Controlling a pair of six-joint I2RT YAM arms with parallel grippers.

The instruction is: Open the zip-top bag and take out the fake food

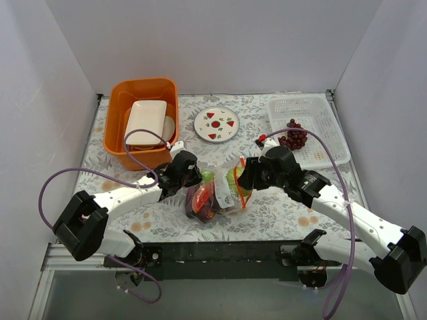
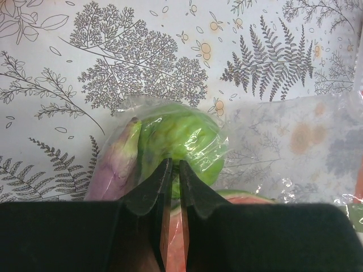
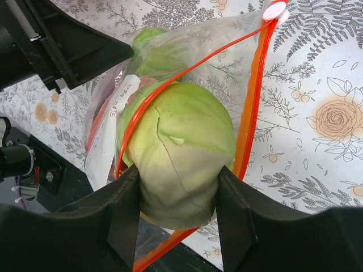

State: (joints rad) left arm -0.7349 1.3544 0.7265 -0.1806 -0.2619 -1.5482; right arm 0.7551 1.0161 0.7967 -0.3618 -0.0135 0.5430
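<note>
The word "DATE" is being shown in grey letters on the white label panel of the zip-top bag; a second word beside it is being blurred beyond reading.

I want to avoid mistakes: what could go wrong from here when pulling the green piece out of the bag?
1. The orange zip strip loops around the pale green ball in the right gripper; it may snag and drag the zip-top bag along.
2. The left gripper pinches only thin plastic, so its hold might slip.
</note>
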